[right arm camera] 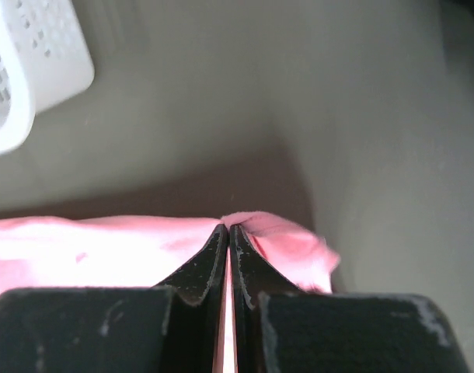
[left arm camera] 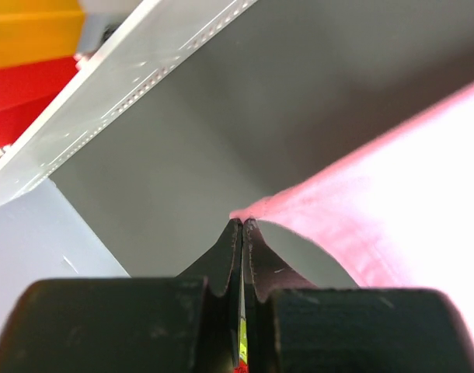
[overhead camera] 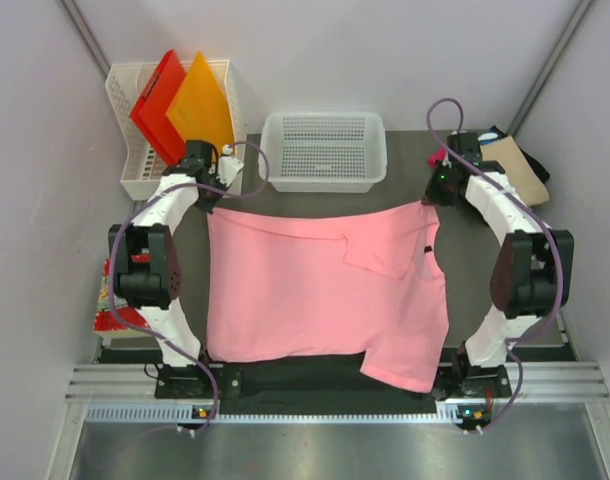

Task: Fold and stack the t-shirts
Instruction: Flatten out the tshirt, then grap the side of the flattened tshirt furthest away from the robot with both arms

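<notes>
we hold the plain light pink cloth t-shirt (overhead camera: 305, 295) with its far edge lifted off the dark table (overhead camera: 405, 165), left gripper (left arm camera: 243, 223) and right gripper (right arm camera: 227, 227) each clamped on a far corner; one sleeve (overhead camera: 385, 250) lies turned in, so we judge folding barely begun, stacking untouched.

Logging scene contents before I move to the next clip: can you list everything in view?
pink t-shirt: one, light pink, spread over mid-table
folded pile: one, tan on top, black and magenta edges, far right
basket: one, white, far middle
rack: one, white, far left
red folder: one, standing in rack
orange folder: one, beside the red
patterned item: one, multicoloured, left edge, unidentifiable
table: one, dark
left claw: black, shut on shirt's far left corner
right claw: black, shut on shirt's far right corner
</notes>
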You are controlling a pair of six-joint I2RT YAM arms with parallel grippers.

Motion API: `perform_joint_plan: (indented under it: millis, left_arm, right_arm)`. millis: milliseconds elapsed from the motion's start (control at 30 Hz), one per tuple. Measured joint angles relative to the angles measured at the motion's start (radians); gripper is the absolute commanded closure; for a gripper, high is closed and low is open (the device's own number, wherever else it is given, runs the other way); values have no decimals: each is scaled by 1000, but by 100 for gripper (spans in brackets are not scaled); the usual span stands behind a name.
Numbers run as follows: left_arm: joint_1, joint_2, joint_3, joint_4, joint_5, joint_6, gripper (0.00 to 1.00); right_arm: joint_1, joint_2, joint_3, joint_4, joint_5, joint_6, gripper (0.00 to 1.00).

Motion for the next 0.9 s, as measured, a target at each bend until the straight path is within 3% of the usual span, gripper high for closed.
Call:
perform_joint_plan:
  millis: [333,367,400,467,500,533,567,667,767,900]
  left_arm:
    - [-23,6,-49,53,-76,5,100]
    - [-23,6,-49,56,-83,8,100]
    - [-24,6,-49,62,-89,10,100]
    - [-23,8,-48,73,-93,12,100]
    - [-23,12,-44,74,-94,13,100]
    - [-23,17,-39,74,-95,13,100]
    - [-23,23,-32,71,-95,12,100]
    - [-26,29,-25,72,-95,11,100]
    - [-33,29,-26,73,-95,12,100]
    - [-40,29,-38,76,-94,12,100]
  right_arm:
    - [-23,172,105,6,49,-42,100]
    - [-26,181,111,5,53,-46,96]
    - [-26,187,114,5,54,-47,90]
    - [-28,201,128,-1,56,-49,65]
    - [-28,207,135,-3,60,-51,39]
    - [-30,209,140,-6,65,-51,29]
    - [-31,210,147,-14,70,-61,26]
    - [-32,207,157,-29,87,-63,27]
    - [-29,180,140,-54,103,-62,39]
    - [5,14,-13,-68,109,-39,46]
